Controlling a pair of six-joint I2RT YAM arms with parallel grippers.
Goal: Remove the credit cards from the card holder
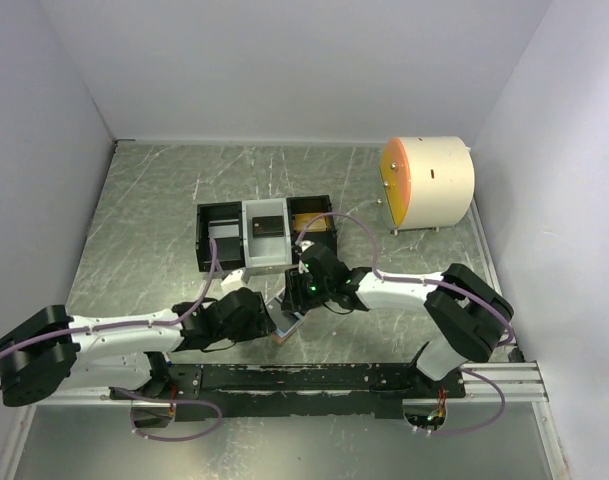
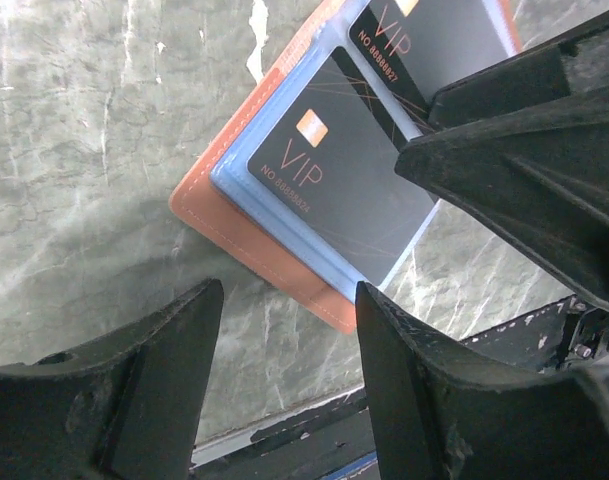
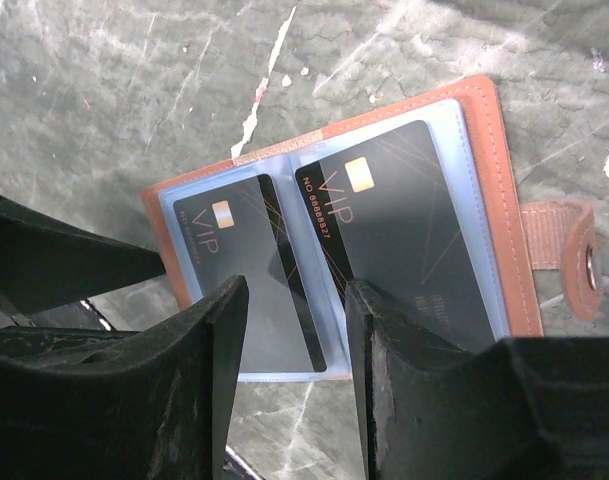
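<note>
Left end effector (image 2: 289,300) and right end effector (image 3: 296,295) hang open and empty over the holder (image 3: 501,190), spread flat on the desk (image 1: 144,200) at frame centre. Two dark cards (image 3: 404,230) sit pocketed; neither is out yet.

Overhead wide, wrist views share card holder (image 3: 501,200)

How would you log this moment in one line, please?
card holder: open, flat; credit cards: two, pocketed; left end effector: open; right end effector: open

Two cards (image 3: 404,215) side by side in card holder (image 3: 501,200)
</note>
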